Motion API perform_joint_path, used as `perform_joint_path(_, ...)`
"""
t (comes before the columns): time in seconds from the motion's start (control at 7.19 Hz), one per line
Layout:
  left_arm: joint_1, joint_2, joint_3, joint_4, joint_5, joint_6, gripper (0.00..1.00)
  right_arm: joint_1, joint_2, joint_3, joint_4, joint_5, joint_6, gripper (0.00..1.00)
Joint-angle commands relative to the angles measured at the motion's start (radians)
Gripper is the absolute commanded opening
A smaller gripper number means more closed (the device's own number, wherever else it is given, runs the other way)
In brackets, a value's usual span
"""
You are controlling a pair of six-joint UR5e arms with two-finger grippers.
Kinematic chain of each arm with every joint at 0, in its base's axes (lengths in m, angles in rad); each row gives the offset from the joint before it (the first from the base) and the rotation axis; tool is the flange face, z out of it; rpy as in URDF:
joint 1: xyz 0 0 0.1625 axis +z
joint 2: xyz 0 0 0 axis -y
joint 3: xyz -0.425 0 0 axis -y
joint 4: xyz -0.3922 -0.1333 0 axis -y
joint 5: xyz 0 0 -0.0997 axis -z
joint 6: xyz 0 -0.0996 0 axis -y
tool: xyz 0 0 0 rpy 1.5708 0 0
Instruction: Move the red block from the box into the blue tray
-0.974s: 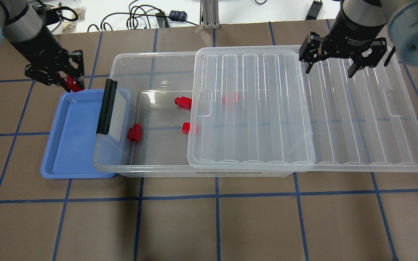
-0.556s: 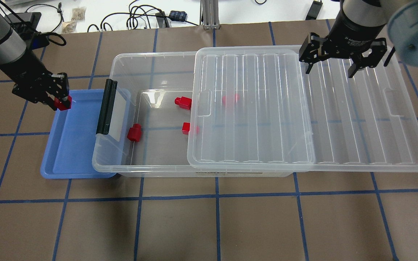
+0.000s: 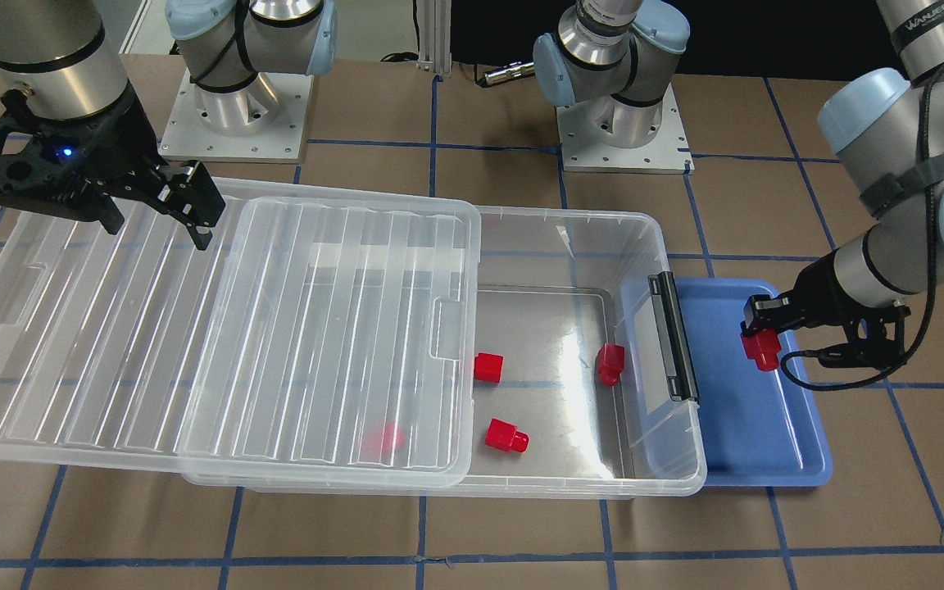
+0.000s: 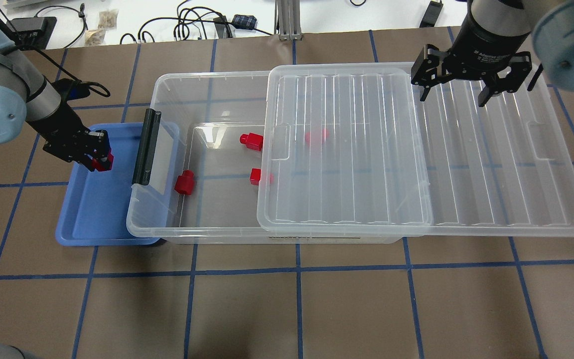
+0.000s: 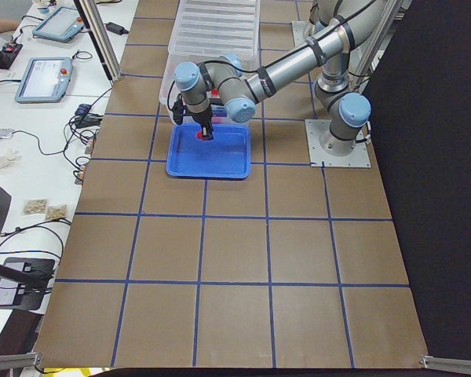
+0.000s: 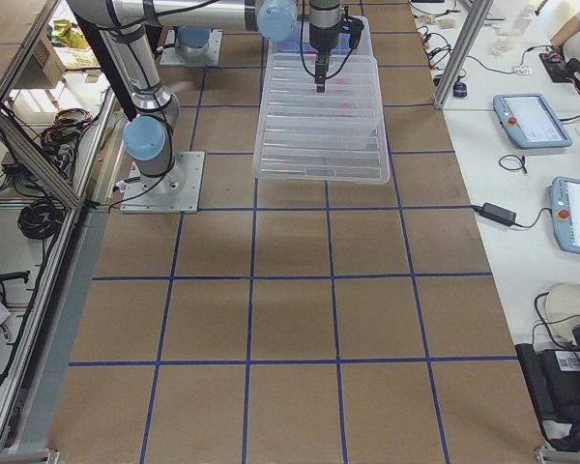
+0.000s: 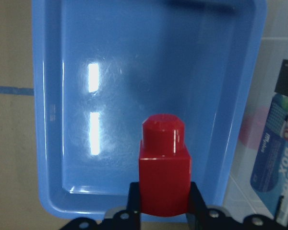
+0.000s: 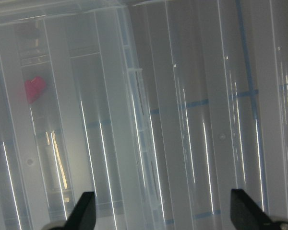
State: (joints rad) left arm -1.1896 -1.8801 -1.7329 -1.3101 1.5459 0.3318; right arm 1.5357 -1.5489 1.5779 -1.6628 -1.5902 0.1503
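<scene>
My left gripper (image 4: 98, 160) is shut on a red block (image 4: 103, 162) and holds it over the far part of the blue tray (image 4: 92, 219). The block also shows in the left wrist view (image 7: 163, 172) and in the front view (image 3: 761, 350), stub pointing down toward the tray floor (image 7: 115, 120). The box (image 4: 217, 232) sits beside the tray with its ribbed lid (image 4: 416, 149) slid to the right. Three red blocks (image 4: 184, 182) lie in its open part and another (image 4: 316, 136) shows under the lid. My right gripper (image 4: 454, 94) is open above the lid.
The box's black latch bar (image 4: 146, 147) overhangs the tray's right side. Cables and small items (image 4: 202, 25) lie on the white bench beyond the table's far edge. The brown table (image 4: 297, 309) with blue tape lines stretches in front of the box.
My left gripper has carried the red block from near the tray's far edge in over the tray and lower. The right gripper has not moved.
</scene>
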Motion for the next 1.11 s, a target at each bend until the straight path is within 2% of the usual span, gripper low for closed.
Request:
perform_joint_path(0.0,0.019,-0.065,-0.01,0.053,0.002,0.006,0.0,0.0,0.001,0.001,-0.002,0.001,0.0,1.0)
perform_joint_path(0.42,0.025,-0.114,-0.03,0.067,0.0,0.007,0.0,0.0,0.0,-0.002,0.0,0.001,0.0,1.0)
perform_joint_path(0.56,0.025,-0.116,-0.03,0.069,0.0,0.016,0.46,0.0,0.001,-0.001,0.0,0.001,0.0,1.0)
perform_joint_path(0.7,0.025,-0.116,-0.027,0.072,0.002,0.012,0.99,-0.002,0.001,-0.001,0.0,0.001,0.0,1.0)
perform_joint_path(0.97,0.024,-0.09,-0.011,0.071,0.005,0.013,1.0,-0.019,0.009,-0.01,-0.003,-0.001,-0.046,1.0)
